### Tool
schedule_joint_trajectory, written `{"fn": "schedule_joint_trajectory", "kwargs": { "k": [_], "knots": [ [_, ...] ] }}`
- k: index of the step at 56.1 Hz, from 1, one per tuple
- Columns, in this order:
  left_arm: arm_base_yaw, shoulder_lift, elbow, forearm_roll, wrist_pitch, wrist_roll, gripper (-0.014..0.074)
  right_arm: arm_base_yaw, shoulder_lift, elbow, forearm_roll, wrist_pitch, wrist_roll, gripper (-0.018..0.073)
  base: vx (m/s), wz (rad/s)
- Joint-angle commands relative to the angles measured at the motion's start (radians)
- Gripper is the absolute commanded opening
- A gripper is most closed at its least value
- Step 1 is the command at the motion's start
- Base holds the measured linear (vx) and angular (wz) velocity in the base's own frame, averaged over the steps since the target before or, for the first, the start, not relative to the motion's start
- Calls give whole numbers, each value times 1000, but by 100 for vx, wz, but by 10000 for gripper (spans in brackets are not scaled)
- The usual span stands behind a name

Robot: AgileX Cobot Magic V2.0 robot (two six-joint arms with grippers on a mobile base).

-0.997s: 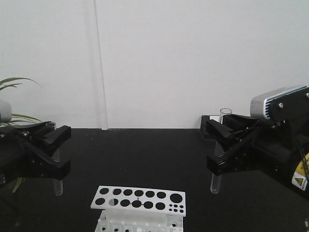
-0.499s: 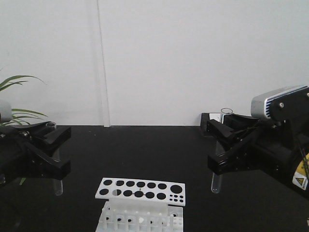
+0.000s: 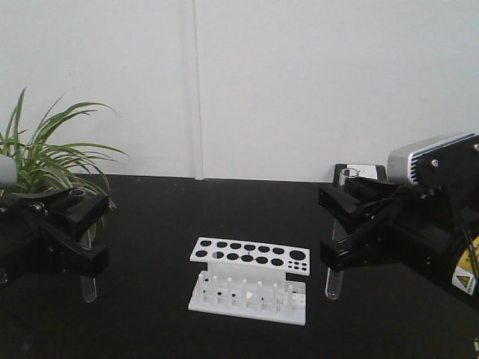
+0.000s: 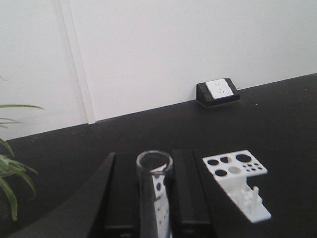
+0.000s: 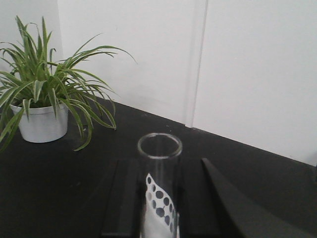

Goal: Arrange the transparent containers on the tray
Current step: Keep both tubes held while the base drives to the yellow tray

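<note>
In the front view, gripper fingers [image 3: 82,209] hide the middle of the left test tube [image 3: 89,286] and the right test tube [image 3: 331,284]; the left edge crops the plant [image 3: 45,149].

Even, soft indoor light; pale wall [image 3: 314,75] slightly overexposed, black tabletop [image 3: 224,217] nearly shadowless, mild blur throughout.

This looks like a lab to me: a white rack [image 3: 249,280] at 12 o'clock on the black surface [image 3: 157,217], the glass left tube [image 3: 88,284] at 9 o'clock, the right tube [image 3: 333,280] at 3 o'clock, a bare wall [image 3: 299,75], a socket [image 4: 219,89], and a plant [image 3: 45,149] at 10 o'clock.
</note>
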Motion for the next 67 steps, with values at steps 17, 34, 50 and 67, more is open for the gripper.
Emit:
{"fn": "schedule_joint_trajectory", "kwargs": {
  "k": [17, 34, 50, 67],
  "knots": [
    [-4, -24, -27, -10, -83, -9, -6, -1, -26, -31, 5, -74, -1, -13, -29, 12],
    [-4, -24, -27, -10, -82, -9, -6, -1, -26, -31, 5, -74, -1, -13, -33, 24],
    [-4, -24, -27, -10, -81, -9, -6, -1, -26, -31, 5, -74, -1, -13, -35, 43],
    [-4, -24, -27, -10, -81, -9, -6, -1, -26, -31, 5, -74, -1, -13, -35, 52]
  ]
}}
